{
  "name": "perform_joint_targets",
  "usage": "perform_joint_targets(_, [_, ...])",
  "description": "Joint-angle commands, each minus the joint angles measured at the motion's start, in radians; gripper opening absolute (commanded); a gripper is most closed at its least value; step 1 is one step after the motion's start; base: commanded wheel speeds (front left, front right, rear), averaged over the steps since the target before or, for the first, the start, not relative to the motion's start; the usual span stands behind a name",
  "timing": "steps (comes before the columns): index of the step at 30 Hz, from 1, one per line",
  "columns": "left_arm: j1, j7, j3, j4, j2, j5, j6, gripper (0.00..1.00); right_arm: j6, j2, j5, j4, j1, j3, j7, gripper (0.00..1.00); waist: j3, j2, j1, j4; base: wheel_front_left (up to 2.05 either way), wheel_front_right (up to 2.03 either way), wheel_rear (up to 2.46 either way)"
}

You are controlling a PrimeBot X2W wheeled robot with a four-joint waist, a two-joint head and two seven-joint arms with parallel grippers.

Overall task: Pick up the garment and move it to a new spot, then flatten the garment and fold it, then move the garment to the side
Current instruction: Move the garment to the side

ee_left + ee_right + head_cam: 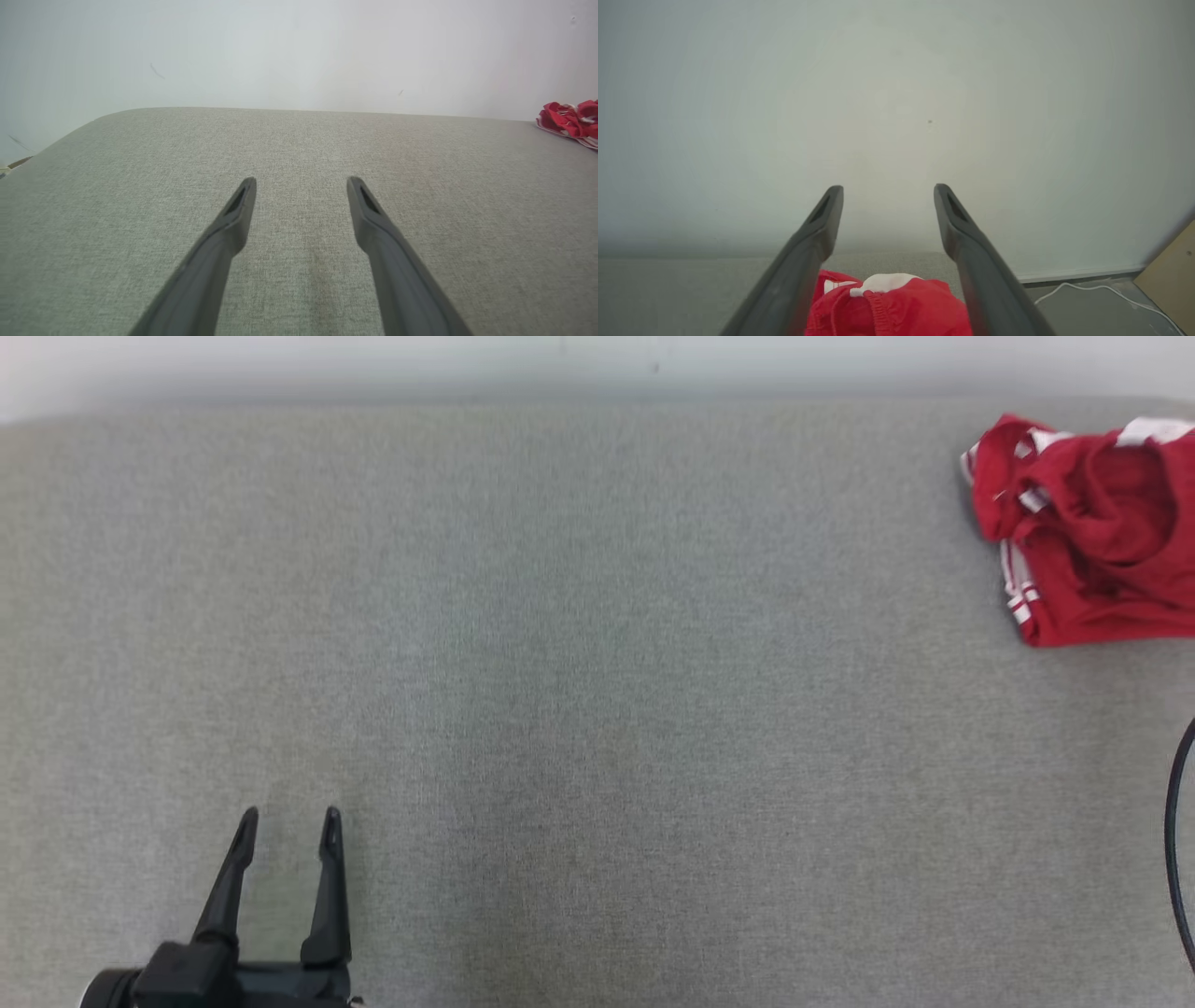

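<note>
While head view shows left jaws spread, right wrist view shows right jaws spread over the garment (pixel 896 308).

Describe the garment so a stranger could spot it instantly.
Start at the grey fabric surface against the pale wall. At its far right end lies the garment, a crumpled heap. Bright red cloth with white trim sets it apart from the plain grey.
</note>
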Motion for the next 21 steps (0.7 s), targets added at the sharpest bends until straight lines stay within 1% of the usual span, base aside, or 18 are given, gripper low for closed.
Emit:
perform_joint_targets(1, [0.020,-0.005,0.008,-0.004,-0.001,-0.013,0.003,1.00,0.000,0.002,-0.007,-0.032,0.012,-0.025,-0.006,1.00,-0.041,0.0000,0.0001,-0.006,0.00,0.00,0.00])
perform_joint_targets(4, [0.039,-0.005,0.021,-0.010,-0.004,-0.016,0.007,1.00,0.000,0.010,-0.052,-0.117,0.081,-0.131,-0.005,1.00,-0.068,0.0000,0.0001,-0.007,0.00,0.00,0.00])
perform_joint_targets(9, [0.067,-0.005,0.042,-0.026,-0.007,-0.020,0.010,1.00,0.000,0.066,-0.165,-0.255,0.235,-0.336,-0.004,1.00,-0.110,0.0000,0.0001,-0.006,0.00,0.00,0.00])
perform_joint_targets(16, [0.106,-0.005,0.059,-0.039,-0.012,-0.020,0.017,1.00,0.000,0.203,-0.343,-0.448,0.502,-0.602,-0.005,1.00,-0.168,0.0000,0.0001,0.002,0.00,0.00,0.00])
perform_joint_targets(21, [0.128,-0.005,0.057,-0.039,-0.015,-0.014,0.015,1.00,0.000,0.300,-0.462,-0.582,0.690,-0.732,-0.005,1.00,-0.207,0.0000,0.0001,0.019,0.00,0.00,0.00])
